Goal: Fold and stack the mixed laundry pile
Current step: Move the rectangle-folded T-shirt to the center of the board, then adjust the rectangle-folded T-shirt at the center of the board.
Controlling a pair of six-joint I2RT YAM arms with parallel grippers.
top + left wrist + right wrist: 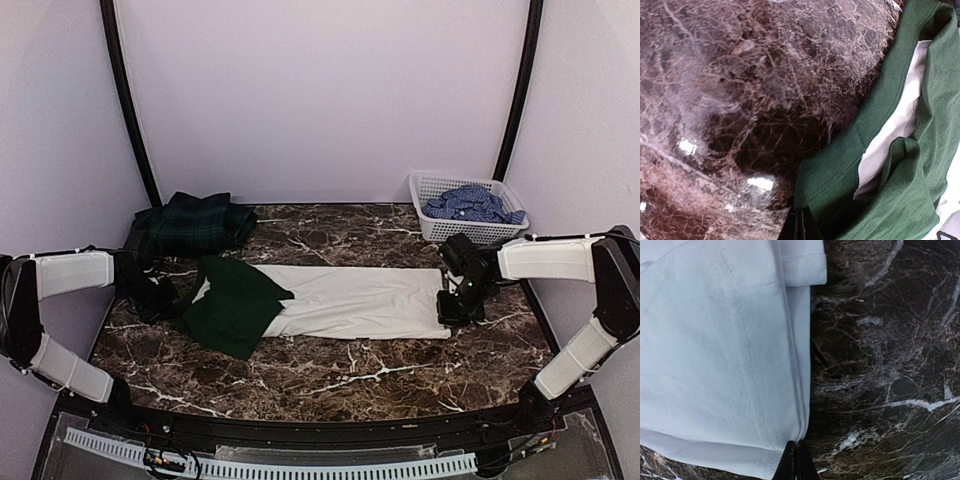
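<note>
Down at the bottom of the top view, the brown marble tabletop [330, 375] starts just past where the two arms are fixed. A little farther in, across the middle of the frame, lies a white and green shirt [350, 300]. It is spread flat and long from left to right. Its dark green part is at the left end and its white part runs to the right end.

The left arm [70, 272] reaches in from the left edge of the frame. Its jaws are squeezed tight on the green edge of the shirt, at the bottom of the left wrist view. The right arm [550, 258] reaches in from the right edge. Its jaws are squeezed tight on the corner of the white hem, at the bottom middle of the right wrist view.

Farther back, at the upper left of the tabletop, a dark green plaid garment [195, 222] sits in a soft heap. At the upper right stands a white basket [470, 232], and a blue and white checked shirt [470, 203] is bunched up inside it.
</note>
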